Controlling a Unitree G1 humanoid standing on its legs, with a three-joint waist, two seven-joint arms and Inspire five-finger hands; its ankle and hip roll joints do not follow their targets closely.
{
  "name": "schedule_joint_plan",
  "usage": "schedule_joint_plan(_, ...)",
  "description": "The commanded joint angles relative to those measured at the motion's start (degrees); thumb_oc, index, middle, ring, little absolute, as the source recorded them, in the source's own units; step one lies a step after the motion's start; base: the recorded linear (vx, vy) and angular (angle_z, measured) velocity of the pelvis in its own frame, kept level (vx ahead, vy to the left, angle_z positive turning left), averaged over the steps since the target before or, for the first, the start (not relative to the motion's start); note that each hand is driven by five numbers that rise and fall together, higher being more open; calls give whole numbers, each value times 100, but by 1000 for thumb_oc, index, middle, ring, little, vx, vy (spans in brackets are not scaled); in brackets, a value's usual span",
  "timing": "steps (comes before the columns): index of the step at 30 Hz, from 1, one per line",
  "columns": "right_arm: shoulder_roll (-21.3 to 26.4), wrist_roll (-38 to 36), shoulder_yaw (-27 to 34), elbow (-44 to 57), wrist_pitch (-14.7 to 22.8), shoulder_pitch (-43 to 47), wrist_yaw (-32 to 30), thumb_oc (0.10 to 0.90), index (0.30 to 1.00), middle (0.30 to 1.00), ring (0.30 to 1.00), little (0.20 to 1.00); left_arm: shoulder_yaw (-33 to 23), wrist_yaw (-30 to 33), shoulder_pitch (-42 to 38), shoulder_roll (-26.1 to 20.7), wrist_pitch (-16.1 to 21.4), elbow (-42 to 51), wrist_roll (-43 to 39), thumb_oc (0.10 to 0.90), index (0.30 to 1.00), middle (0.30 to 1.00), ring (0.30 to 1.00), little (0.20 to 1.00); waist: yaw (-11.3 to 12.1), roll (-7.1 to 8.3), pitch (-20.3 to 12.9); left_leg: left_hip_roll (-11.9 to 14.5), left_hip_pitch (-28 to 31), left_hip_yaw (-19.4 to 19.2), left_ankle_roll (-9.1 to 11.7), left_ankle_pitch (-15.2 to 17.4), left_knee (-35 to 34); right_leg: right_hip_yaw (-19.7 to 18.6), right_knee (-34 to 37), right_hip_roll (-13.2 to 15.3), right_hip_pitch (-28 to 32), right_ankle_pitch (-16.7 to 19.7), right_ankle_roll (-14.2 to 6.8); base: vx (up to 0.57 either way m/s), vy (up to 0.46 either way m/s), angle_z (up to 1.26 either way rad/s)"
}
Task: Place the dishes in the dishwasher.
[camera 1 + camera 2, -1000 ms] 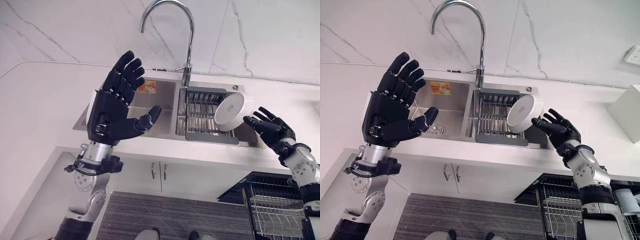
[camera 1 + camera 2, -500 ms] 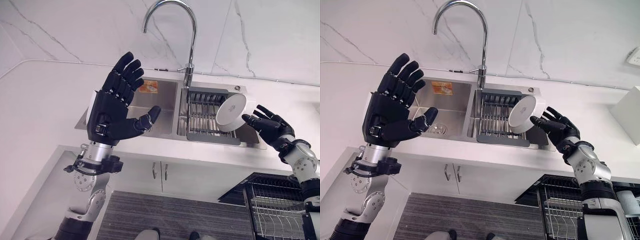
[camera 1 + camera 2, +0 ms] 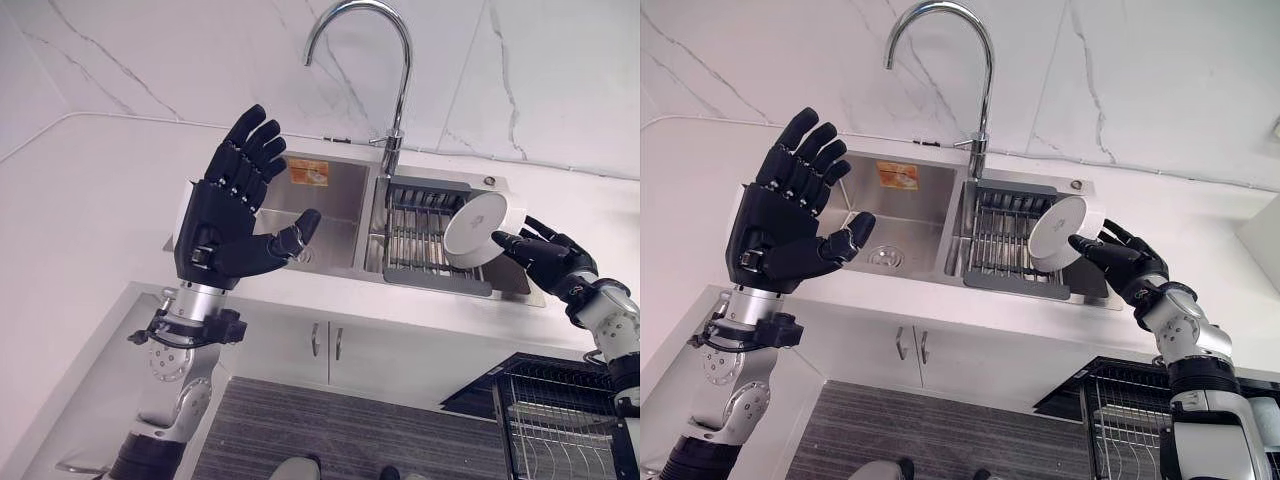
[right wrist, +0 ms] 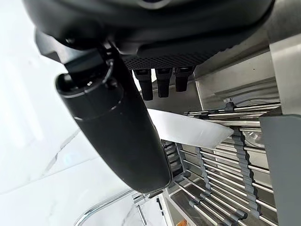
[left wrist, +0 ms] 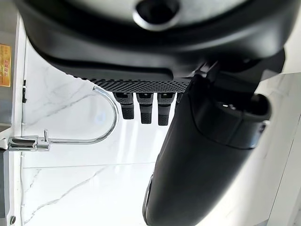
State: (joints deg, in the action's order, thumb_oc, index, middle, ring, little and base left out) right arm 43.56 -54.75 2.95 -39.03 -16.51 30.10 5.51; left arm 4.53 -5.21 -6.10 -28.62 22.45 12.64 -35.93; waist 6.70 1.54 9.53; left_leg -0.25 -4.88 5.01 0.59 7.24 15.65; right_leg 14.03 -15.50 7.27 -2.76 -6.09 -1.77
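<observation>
Since a second ago the white bowl (image 3: 476, 222) has stayed at about the same height against the right robot hand (image 3: 548, 259), over the sink rack (image 3: 428, 238) at the sink's right end. From the head views, the left robot hand (image 3: 780, 222) hangs spread wide above the sink's (image 3: 902, 212) left basin. The right wrist view shows thumb and fingers (image 4: 162, 81) spread open by the bowl's rim, most of it hidden. The left wrist view shows straight fingers and the faucet (image 5: 83, 136).
</observation>
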Motion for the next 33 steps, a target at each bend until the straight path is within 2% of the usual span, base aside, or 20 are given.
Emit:
schedule_joint_plan(1, 422, -205, -149, -128, 507, 1030, 124, 800, 900, 900, 900, 900, 64, 85, -509, -408, 331, 308, -240, 800, 900, 900, 900, 900, 54, 125, -507, 375, 263, -667, 97, 797, 154, -32, -169, 41, 242, -898, -134, 28, 8, 6)
schedule_joint_plan(24, 395, -223, -390, -516, 370, 1395, 2, 800, 900, 900, 900, 900, 72, 214, -559, -496, 139, 259, -193, 800, 900, 900, 900, 900, 147, 110, -515, 346, 234, -581, 83, 739, 154, 62, -169, 40, 328, -932, -79, 33, -3, 4)
schedule_joint_plan(25, 392, -512, -380, -590, 241, 1421, 106, 728, 792, 792, 792, 792, 59, 217, -556, -502, 105, 252, -205, 800, 900, 900, 900, 900, 151, 109, -519, 351, 233, -592, 87, 738, 154, 71, -169, 42, 332, -937, -76, 21, 4, 12)
schedule_joint_plan(26, 390, -482, -364, -639, 249, 1434, 104, 499, 448, 448, 448, 448, 47, 208, -549, -504, 72, 247, -225, 800, 900, 900, 900, 900, 155, 108, -526, 355, 229, -596, 92, 734, 154, 82, -169, 43, 333, -938, -76, 16, 7, 12)
schedule_joint_plan(27, 405, -406, -385, -715, 296, 1449, 59, 400, 300, 300, 300, 300, 44, 216, -535, -514, 30, 259, -246, 800, 900, 900, 900, 900, 164, 107, -534, 360, 221, -600, 99, 724, 154, 88, -169, 46, 330, -934, -78, 10, 13, 9)
schedule_joint_plan(33, 483, 70, -569, -958, 134, 1612, 25, 400, 300, 300, 300, 300, 56, 228, -470, -478, -64, 283, -219, 800, 900, 900, 900, 900, 205, 111, -533, 366, 194, -603, 100, 703, 154, 125, -169, 69, 319, -921, -74, -9, 18, 5)
